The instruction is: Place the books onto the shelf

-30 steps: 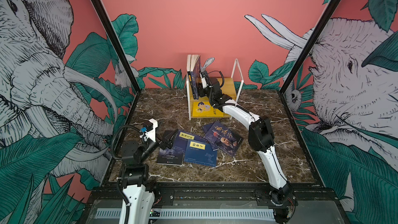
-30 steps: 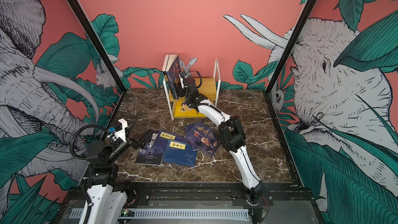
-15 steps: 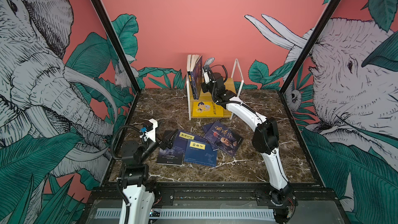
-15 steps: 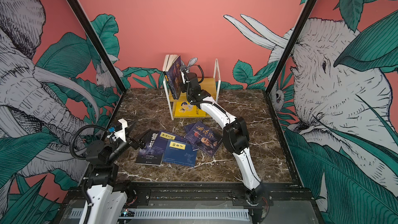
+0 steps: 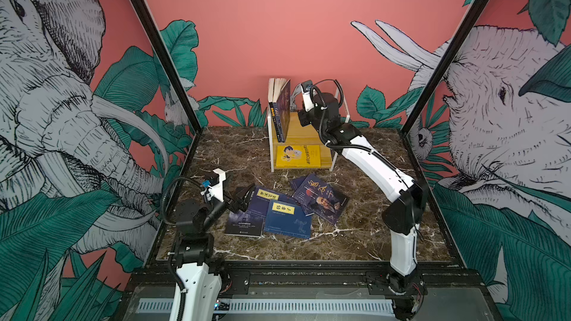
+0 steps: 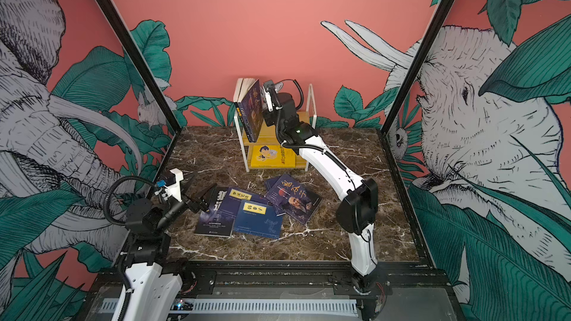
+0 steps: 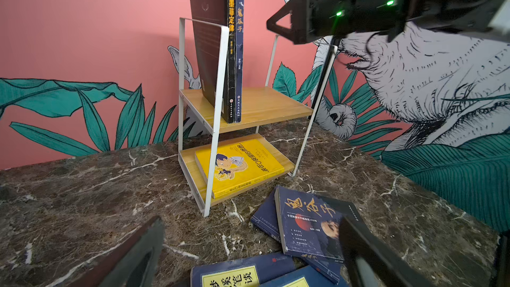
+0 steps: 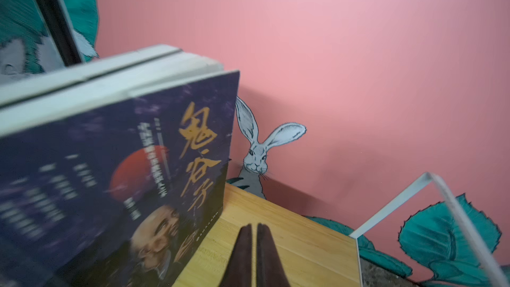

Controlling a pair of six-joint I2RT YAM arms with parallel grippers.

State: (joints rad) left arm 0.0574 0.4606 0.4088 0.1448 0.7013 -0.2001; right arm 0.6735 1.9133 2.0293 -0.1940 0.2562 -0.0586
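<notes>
The shelf [image 5: 309, 126] stands at the back; on its upper board a purple-blue portrait book [image 8: 124, 175] stands upright against a dark brown one. My right gripper [image 8: 254, 226] hovers over that board [image 8: 289, 238] beside the book. Its jaws are shut to a thin slit and hold nothing. Loose books lie on the table: a black one [image 5: 245, 222], two navy ones with yellow labels [image 5: 289, 219], and a purple-blue portrait book [image 5: 324, 200] lying over another navy one. My left gripper [image 5: 244, 194] is wide open, low at the pile's left edge.
A yellow cartoon-cover book [image 5: 298, 156] lies flat on the shelf's lower board. The dark brown book [image 7: 212, 37] leans on the shelf's left frame. Black cage posts and printed walls close in the marble table [image 5: 234, 155] on three sides.
The right arm has lifted and moved back over the shelf's upper board, beside the standing book. Its jaws have parted by a slit. The left arm has not moved.
</notes>
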